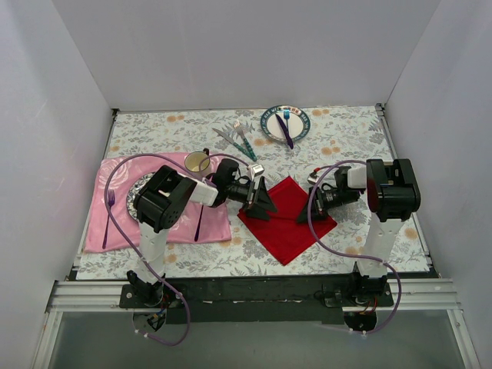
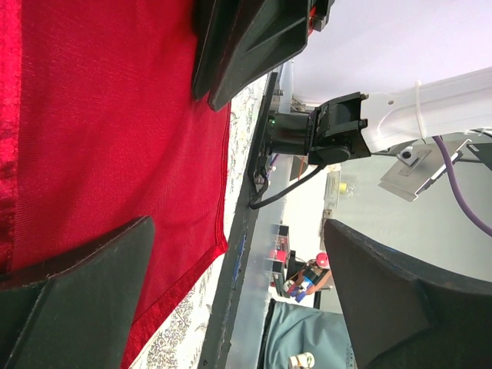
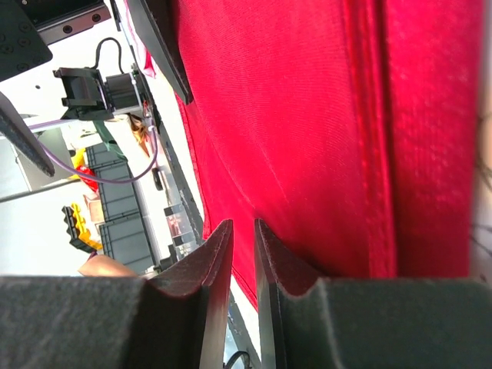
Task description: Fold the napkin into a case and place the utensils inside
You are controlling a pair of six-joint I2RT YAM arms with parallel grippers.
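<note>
The napkin (image 1: 286, 223) lies flat as a diamond mid-table, with the utensils (image 1: 240, 140) close together at its 11 o'clock. The left gripper (image 1: 265, 204) stands wide open over the 10 o'clock edge. The right gripper (image 1: 307, 216), on the 3 o'clock side, is narrowed to a slit; I cannot tell whether it pinches cloth. For a clean fold, catch only the hem, lift low, and keep the far edge pinned square

Red napkin (image 1: 286, 223) lies flat (diamond-wise); teal-handled utensils (image 1: 240, 141) lie beyond, seemingly side by side.
</note>
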